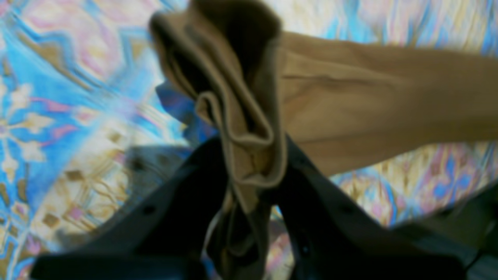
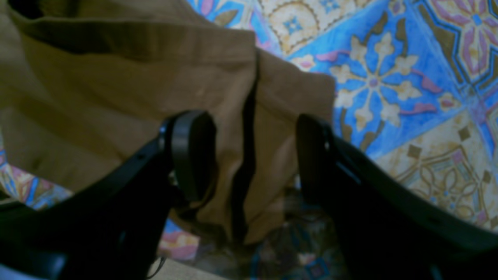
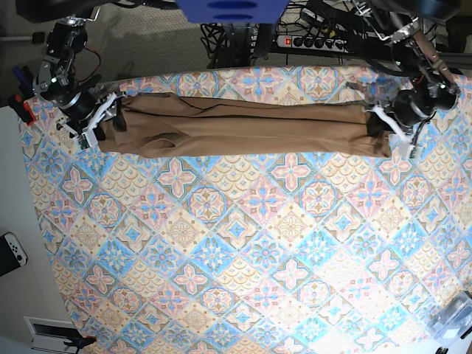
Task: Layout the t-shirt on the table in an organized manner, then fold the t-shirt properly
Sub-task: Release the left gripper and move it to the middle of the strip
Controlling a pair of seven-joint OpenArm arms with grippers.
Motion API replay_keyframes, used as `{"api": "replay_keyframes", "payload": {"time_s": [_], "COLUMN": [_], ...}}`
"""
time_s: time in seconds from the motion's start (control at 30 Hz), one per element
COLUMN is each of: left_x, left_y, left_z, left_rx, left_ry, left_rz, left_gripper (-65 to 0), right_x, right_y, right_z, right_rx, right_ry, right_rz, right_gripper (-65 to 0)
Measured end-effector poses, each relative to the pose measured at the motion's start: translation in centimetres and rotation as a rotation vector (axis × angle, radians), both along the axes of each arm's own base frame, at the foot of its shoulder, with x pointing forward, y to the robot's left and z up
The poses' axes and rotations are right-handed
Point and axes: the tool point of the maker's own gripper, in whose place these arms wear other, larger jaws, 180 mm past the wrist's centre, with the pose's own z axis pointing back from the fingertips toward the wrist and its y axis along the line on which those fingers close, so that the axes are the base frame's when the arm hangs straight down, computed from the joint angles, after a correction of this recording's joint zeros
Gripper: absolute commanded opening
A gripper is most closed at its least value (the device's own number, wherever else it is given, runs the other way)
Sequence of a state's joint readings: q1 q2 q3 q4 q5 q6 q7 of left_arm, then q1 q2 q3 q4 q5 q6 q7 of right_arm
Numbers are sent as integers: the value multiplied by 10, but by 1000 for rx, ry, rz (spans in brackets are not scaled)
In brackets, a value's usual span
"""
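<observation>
The brown t-shirt point(image 3: 236, 129) lies stretched in a long, narrow folded band across the far part of the patterned table point(image 3: 243, 243). My left gripper point(image 3: 377, 125) is at the band's right end. In the left wrist view it point(image 1: 253, 171) is shut on a bunched fold of the t-shirt point(image 1: 369, 101), above the table point(image 1: 58, 97). My right gripper point(image 3: 110, 122) is at the band's left end. In the right wrist view it point(image 2: 249, 151) stands open, its jaws astride the t-shirt's edge point(image 2: 116, 77) without pinching it, over the table point(image 2: 389, 77).
A power strip point(image 3: 313, 40) and cables lie beyond the table's far edge. A white controller point(image 3: 11, 251) lies on the floor at the left. A clear plastic object point(image 3: 451, 321) sits at the table's near right corner.
</observation>
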State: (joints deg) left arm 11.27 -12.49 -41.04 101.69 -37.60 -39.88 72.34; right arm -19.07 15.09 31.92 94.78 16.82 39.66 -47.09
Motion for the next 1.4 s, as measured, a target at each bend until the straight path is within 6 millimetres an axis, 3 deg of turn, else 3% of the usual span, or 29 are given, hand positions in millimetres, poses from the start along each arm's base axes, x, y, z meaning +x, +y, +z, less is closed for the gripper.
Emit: {"api": "replay_keyframes", "payload": {"time_s": [0.13, 0.3, 0.4, 0.47, 0.63, 0.93, 1.07, 1.17, 1.4], "left_x": [13, 4, 10, 12, 13, 23, 15, 14, 2], "left_y": [-31, -65, -107, -125, -154, -239, -281, -297, -319], "left_z": [23, 6, 4, 3, 5, 32, 43, 46, 17], "left_rx": [17, 28, 11, -14, -33, -135, -182, -229, -288], "left_ry": [-102, -27, -29, -31, -29, -156, -200, -223, -140], "left_rz": [-10, -30, -152, -159, -194, -412, -534, -559, -602], "left_gripper": [-650, -650, -650, -650, -650, -650, -650, -650, -650], "right_x": [0, 0, 0, 0, 0, -1, -1, -1, -1], "right_y": [-1, -1, 0, 0, 0, 3, 3, 3, 3], "right_z": [0, 0, 0, -1, 0, -2, -2, -2, -2], "right_rx": [-3, -2, -2, -3, -3, 8, 8, 7, 7], "right_ry": [2, 1, 1, 2, 2, 2, 2, 3, 3], "right_rz": [-3, -3, -2, -2, -2, -5, -5, -5, -5], "right_gripper": [-316, -316, -316, -316, -316, -316, -316, -316, -316]}}
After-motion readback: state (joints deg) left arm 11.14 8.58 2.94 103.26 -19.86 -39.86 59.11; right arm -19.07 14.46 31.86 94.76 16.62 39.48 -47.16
